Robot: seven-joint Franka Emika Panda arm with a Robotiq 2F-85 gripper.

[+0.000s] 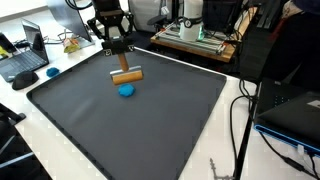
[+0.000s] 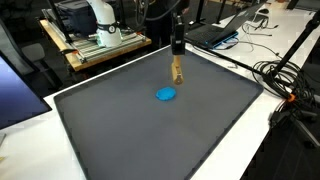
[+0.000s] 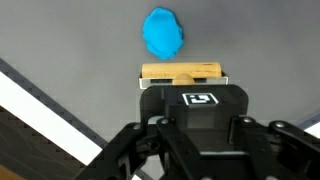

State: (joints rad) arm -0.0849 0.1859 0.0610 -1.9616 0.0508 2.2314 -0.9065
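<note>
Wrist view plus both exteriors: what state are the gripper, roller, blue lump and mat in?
gripper: shut on the roller, pointing down.
roller: clamped between the jaws, lying level; I cannot tell whether it touches the mat.
blue lump: lying free on the mat, close to the roller but apart from it.
mat: spread flat.

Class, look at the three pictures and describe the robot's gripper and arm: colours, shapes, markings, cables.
The gripper is black and boxy, with a small white square logo on its housing and black jointed linkage bars spreading to either side. In both exterior views it looks dark all over. The arm above it is cropped and dark, and black cables can be made out along it.
</note>
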